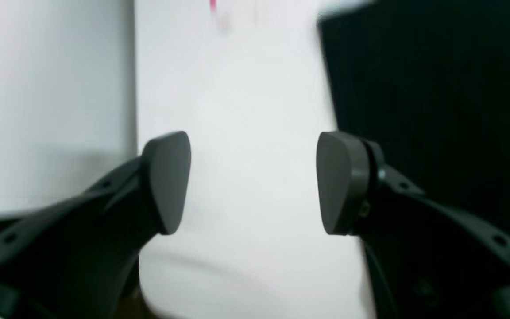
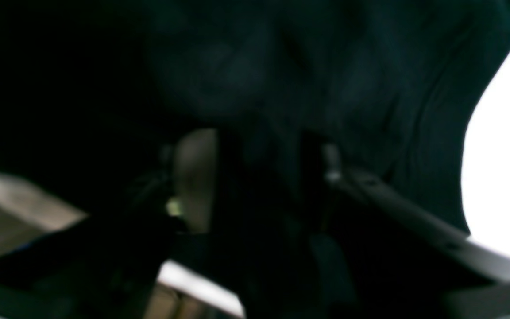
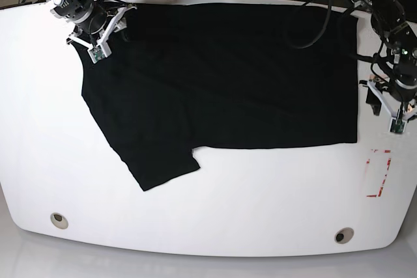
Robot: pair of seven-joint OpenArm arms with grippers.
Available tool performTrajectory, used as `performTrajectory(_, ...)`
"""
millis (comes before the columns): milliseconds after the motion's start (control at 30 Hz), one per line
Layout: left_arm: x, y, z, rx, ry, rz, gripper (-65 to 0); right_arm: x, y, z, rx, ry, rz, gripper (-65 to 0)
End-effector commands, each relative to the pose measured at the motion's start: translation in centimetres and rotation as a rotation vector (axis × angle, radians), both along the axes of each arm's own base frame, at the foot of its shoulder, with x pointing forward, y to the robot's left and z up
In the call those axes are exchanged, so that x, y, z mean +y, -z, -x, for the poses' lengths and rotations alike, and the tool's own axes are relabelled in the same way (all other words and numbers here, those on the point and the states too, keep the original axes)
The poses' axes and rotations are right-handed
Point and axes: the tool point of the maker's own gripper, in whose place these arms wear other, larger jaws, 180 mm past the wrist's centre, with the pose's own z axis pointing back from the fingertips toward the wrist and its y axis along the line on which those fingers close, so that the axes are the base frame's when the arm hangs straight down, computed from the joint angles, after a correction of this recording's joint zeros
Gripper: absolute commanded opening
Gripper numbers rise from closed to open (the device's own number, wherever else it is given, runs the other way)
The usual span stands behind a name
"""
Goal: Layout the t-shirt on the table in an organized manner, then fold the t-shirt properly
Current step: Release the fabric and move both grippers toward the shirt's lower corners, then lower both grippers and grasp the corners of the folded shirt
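Right gripper (image 3: 107, 34) sits at the far corner of the black short-sleeved cloth t-shirt (image 3: 228, 76), by the shoulder; you see dark cloth between its 2 fingers in the right wrist view, but the jaws are opening and no longer press it. Left gripper (image 1: 253, 181) hangs just off the shirt's hem edge, at the opposite end from that shoulder, jaws wide apart with nothing between them, only the glossy white tabletop (image 3: 260, 200) below. Your shirt lies plain side up, mostly flat, 1 sleeve angled out from the near side. Expect it to be light, limp and prone to dragging or bunching. Pinch it at seams, hem corners or shoulders, 2 points together.
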Motion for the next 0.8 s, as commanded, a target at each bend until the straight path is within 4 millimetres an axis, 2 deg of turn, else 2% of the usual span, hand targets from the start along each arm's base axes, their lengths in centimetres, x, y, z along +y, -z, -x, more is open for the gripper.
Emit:
performTrajectory(0, -0.4, -1.6, -1.2, -0.053, 0.024, -0.012, -23.3, -0.4, -1.0, -0.6, -0.038, 0.005, 0.002, -31.1)
performTrajectory(300, -2.6, -2.0, -3.8, -0.075, 0.093, 0.013, -23.2, -0.4, -2.8, -4.3, -0.135, 0.009, 0.002, -31.1)
performTrajectory(400, -3.2, -1.5, -4.6, -0.064, 0.113, 0.029, -23.2, -0.5, -3.6, -5.8, -0.174, 0.01, 0.004, -31.1)
performTrajectory(600, -3.7, -0.5, -6.7, -0.083, 0.141, 0.09, -23.3, -0.8, -5.0, -10.1, -0.25, 0.026, -0.017, -31.1)
performTrajectory(767, -3.9, 1.3, -8.1, -0.078, 0.152, 0.16, -23.3, -2.1, -4.8, -13.6, -0.262, 0.057, -0.026, -31.1)
